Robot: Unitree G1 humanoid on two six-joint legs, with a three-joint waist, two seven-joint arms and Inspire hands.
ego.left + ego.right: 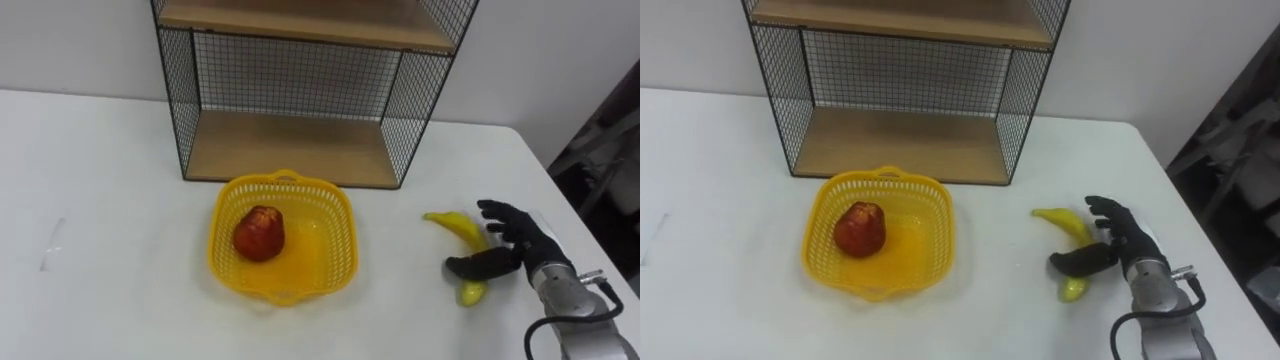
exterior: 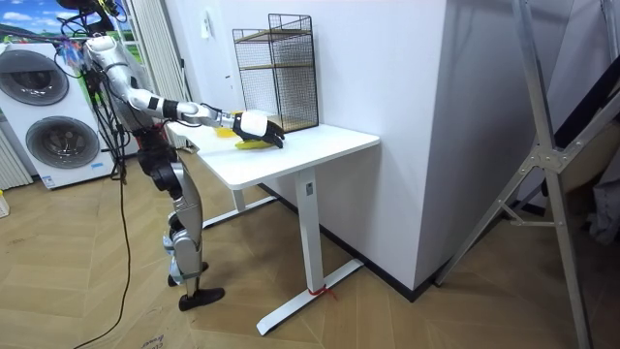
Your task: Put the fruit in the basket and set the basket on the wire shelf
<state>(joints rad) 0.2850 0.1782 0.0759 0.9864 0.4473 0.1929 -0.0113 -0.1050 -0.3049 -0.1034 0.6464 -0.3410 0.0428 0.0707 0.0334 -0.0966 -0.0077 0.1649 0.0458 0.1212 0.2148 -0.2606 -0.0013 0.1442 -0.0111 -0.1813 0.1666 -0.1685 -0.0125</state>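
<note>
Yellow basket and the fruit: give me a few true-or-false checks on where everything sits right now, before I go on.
1. The red apple lies inside the yellow basket. True.
2. The banana is in the basket too. False: it lies on the white table, to the right of the basket.
3. The basket stands on the lower board of the wire shelf. False: it stands on the table in front of the shelf.
4. The right hand is at the banana. True.
5. The apple is touching the banana. False: they lie apart, the apple in the basket and the banana outside it.
</note>
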